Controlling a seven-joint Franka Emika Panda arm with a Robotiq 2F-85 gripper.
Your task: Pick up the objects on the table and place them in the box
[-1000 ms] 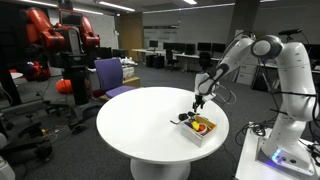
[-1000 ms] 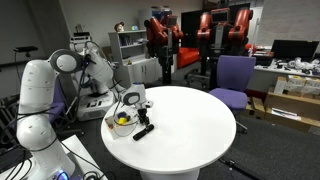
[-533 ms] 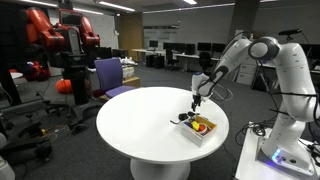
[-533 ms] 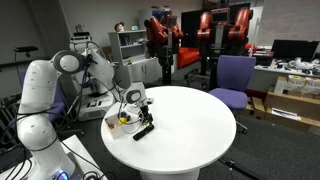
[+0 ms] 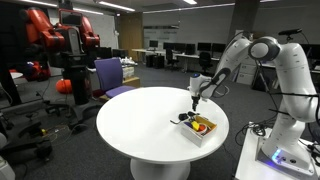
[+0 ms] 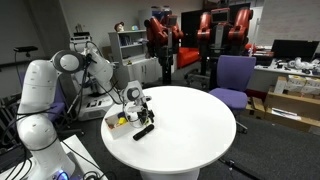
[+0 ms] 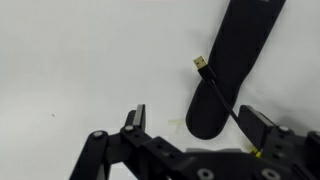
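Over the white table (image 6: 190,125) hangs the gripper (image 7: 195,125), jaws spread wide and empty, seemingly straddling the dark object (image 7: 232,62) to line up a grasp; it lies just beside the box (image 6: 119,122).

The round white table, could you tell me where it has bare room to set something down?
Most of the round white table is bare: the whole span from the purple chair side across the middle. It is crowded only at the edge nearest the robot, where the low cream box, the long black object beside it and the open hand above sit together.
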